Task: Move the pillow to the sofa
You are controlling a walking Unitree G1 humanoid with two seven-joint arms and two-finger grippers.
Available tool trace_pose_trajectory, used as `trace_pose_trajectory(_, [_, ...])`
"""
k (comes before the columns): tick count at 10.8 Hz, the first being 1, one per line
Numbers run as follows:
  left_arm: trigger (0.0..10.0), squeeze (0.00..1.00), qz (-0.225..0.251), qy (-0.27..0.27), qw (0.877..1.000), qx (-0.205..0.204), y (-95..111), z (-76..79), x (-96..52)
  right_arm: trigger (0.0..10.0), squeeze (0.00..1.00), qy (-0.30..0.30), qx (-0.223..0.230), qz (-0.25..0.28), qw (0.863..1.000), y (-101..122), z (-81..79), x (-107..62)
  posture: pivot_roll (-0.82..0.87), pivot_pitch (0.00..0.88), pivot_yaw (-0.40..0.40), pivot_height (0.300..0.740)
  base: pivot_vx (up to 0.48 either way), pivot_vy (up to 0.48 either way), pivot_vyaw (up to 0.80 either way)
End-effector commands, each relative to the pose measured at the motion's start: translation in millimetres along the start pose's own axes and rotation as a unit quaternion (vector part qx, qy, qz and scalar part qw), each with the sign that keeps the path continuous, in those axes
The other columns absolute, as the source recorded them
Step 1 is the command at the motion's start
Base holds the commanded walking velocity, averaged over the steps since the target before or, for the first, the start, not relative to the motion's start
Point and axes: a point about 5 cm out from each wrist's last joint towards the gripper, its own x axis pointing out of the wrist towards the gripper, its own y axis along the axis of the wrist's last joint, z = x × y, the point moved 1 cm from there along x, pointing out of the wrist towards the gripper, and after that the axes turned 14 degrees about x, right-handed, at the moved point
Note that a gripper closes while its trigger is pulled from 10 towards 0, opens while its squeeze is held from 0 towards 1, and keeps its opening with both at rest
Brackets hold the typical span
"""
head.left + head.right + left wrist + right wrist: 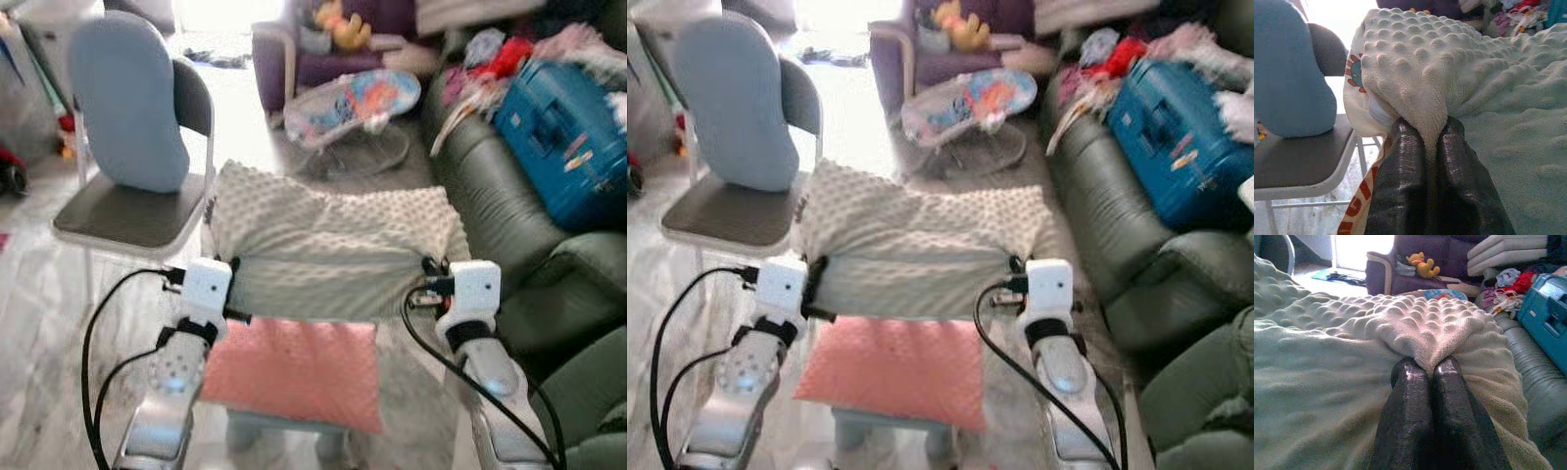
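Both grippers, left gripper (1431,147) and right gripper (1431,374), pinch opposite ends of the cream bumpy pillow (333,245), held aloft over a pink cushion (294,372); keep it level, swing right toward the green sofa (490,206).

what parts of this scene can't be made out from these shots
- Stool under the pink cushion: the cushion covers its top.
- Underside of the cream bobbled pillow: hidden by its own bulk.
- Left gripper and right gripper: fingertips' inner sides hidden by pillow folds.
- Clutter on the green leather sofa: blurred.
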Motion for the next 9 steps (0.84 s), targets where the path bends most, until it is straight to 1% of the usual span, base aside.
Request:
trace_pose_trajectory(1, [10.0,0.0,0.006,-0.002,1.0,0.0,3.3,2.3,0.7,10.0,0.0,-0.013,-0.003,0.011,1.0,6.3,6.5,0.1,-0.02,0.0,-0.045,0.74,0.0,0.0,0.0])
trace_pose_trajectory(2, [10.0,0.0,0.004,-0.003,1.0,0.0,3.0,1.9,0.3,10.0,0.0,-0.014,-0.003,0.009,1.0,5.6,6.2,-0.5,-0.03,0.0,-0.044,0.74,0.0,0.0,0.0])
trace_pose_trajectory(9, [10.0,0.0,-0.008,-0.002,1.0,-0.001,-0.5,-2.7,-1.9,10.0,0.0,-0.017,0.007,-0.006,1.0,-0.5,5.3,-5.3,-0.03,0.0,-0.036,0.74,-0.261,0.0,0.0])
